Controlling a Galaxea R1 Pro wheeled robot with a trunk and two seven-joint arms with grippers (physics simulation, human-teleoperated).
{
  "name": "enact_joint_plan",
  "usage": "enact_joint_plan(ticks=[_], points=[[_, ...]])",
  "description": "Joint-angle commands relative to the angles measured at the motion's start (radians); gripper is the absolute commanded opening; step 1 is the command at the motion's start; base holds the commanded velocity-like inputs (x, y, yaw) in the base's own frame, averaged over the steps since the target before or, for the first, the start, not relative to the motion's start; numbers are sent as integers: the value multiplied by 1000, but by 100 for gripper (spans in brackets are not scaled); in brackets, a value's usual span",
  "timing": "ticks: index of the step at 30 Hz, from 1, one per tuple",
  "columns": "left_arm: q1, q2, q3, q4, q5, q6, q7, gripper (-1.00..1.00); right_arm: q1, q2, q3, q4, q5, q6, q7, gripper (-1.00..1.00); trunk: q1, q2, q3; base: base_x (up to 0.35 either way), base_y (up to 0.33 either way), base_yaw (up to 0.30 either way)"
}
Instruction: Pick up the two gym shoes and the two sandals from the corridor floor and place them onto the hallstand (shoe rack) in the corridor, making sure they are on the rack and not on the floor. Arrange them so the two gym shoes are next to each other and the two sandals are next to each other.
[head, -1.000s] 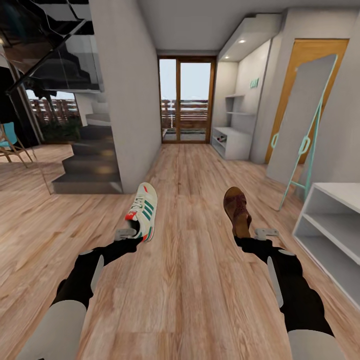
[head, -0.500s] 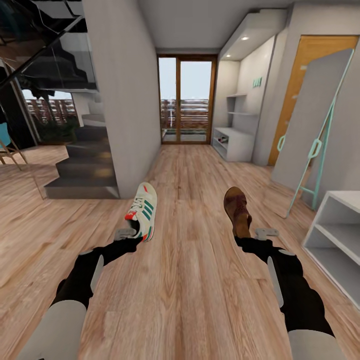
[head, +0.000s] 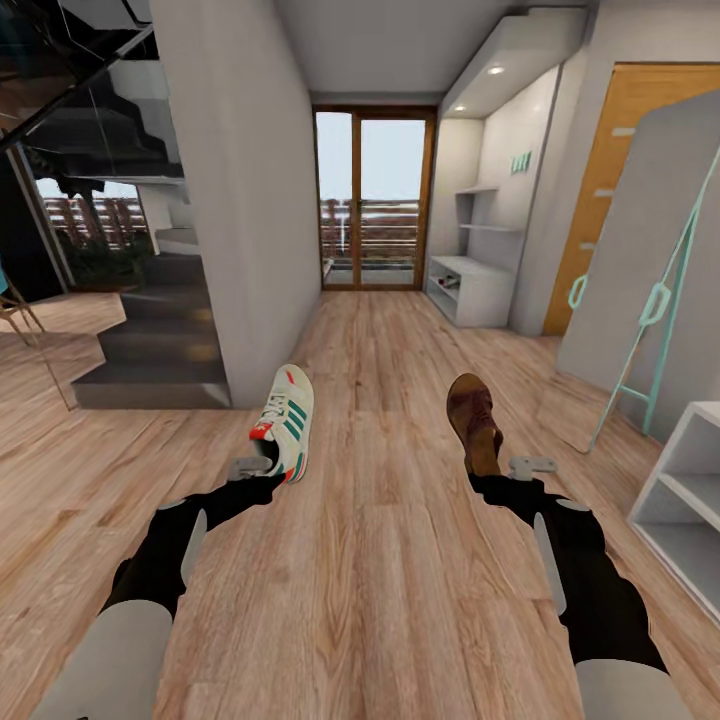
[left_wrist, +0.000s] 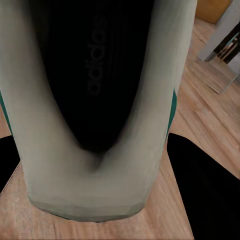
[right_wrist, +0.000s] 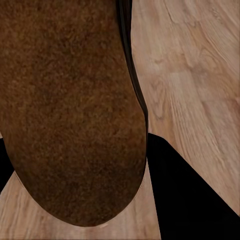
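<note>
In the head view my left gripper (head: 266, 466) is shut on the heel of a white gym shoe (head: 288, 418) with green stripes, carried above the corridor floor (head: 380, 560). My right gripper (head: 497, 466) is shut on the heel of a brown sandal (head: 473, 418). The left wrist view looks at the gym shoe's (left_wrist: 95, 100) dark inside between black fingers (left_wrist: 205, 195). The right wrist view has the sandal's (right_wrist: 65, 110) brown sole beside a black finger (right_wrist: 195, 200). The light-grey hallstand (head: 472, 288) stands far ahead on the corridor's right side. The other shoe and sandal are on its shelf.
A grey wall pillar (head: 245, 220) and dark stairs (head: 150, 345) lie to the left. A leaning mirror with a teal frame (head: 650, 280) and a white shelf unit (head: 690, 490) stand on the right. A glass door (head: 375, 200) closes the corridor's far end.
The whole view has shifted: stairs, mirror and shelf unit slid outward and the corridor end looks nearer, so the camera moved. Both arms and their loads keep their places in the picture.
</note>
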Motion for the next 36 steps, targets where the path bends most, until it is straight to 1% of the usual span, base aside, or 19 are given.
enact_joint_plan(ticks=[1, 13, 36], points=[[-1, -1, 6, -2, -8, 5, -10, -100, -1, 1, -3, -1, 7, 5, 8, -100, 0, 0, -1, 349, 0, 0], [-1, -2, 6, -2, -8, 5, -10, -100, -1, 1, -3, -1, 7, 5, 8, -100, 0, 0, 6, 349, 0, 0], [-1, -2, 6, -2, -7, 5, -10, -100, -1, 0, -3, -1, 7, 5, 9, -100, 0, 0, 6, 349, 0, 0]])
